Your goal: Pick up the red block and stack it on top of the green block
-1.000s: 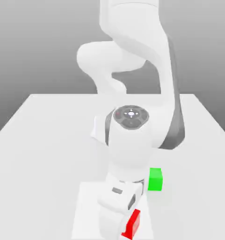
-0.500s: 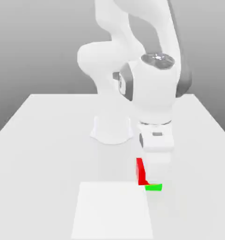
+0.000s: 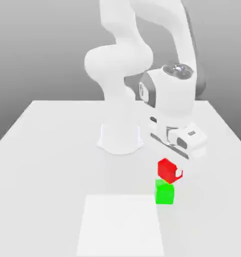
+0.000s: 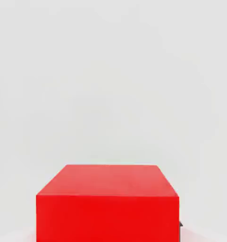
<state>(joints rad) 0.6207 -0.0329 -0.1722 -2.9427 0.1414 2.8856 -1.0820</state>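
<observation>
The red block (image 3: 165,168) hangs tilted in the air, its lowest corner just above the top face of the green block (image 3: 165,194). Whether the two touch I cannot tell. The green block stands on the white table (image 3: 52,150), right of centre in the exterior view. My gripper (image 3: 171,170) reaches down from the white hand (image 3: 177,138) and is shut on the red block. In the hand view the red block (image 4: 108,203) sits close up, with pale table behind it.
The arm's round white base (image 3: 120,138) stands behind the blocks, toward the exterior view's left. A brighter white square patch (image 3: 119,226) lies on the table just left of the green block. The table edges run along both sides.
The arm swung from the table's near edge toward the back and right, carrying the red block. The block now hangs higher, directly over the green block.
</observation>
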